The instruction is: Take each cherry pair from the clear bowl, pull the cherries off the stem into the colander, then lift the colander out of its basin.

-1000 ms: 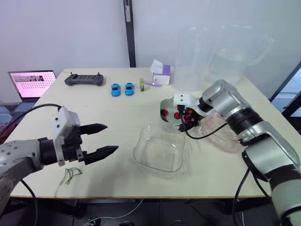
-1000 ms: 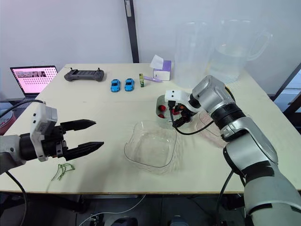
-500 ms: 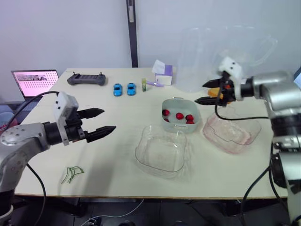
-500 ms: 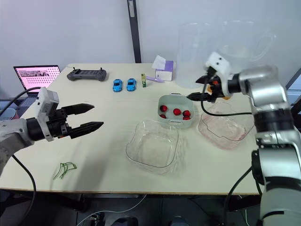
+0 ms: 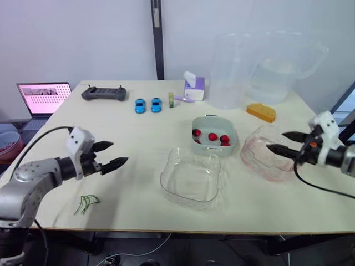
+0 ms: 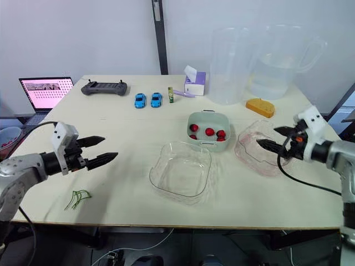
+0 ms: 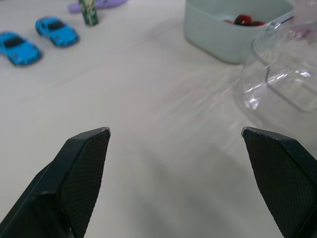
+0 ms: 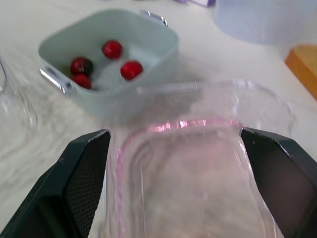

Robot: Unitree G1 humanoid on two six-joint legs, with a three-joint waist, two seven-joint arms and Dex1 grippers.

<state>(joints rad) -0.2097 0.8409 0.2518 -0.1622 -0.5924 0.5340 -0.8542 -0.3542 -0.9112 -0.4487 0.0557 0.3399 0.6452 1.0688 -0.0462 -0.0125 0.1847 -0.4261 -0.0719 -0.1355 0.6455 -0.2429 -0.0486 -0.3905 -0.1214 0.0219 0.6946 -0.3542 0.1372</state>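
Bright, even indoor light; soft shadows; motion blur in both wrist views.

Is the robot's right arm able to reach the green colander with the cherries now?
Probably yes. The right gripper hovers open above the pink-tinted bowl, and the colander sits just beside that bowl, toward the table's middle. Nothing stands between them but the bowl's low rim.

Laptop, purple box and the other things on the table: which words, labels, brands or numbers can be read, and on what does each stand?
No text can be read with certainty.
Laptop screen: rows of small marks on pink, too small to read.
Purple box: no legible print.
Green stick: patterned, too blurred to read.
Controller: no label visible.
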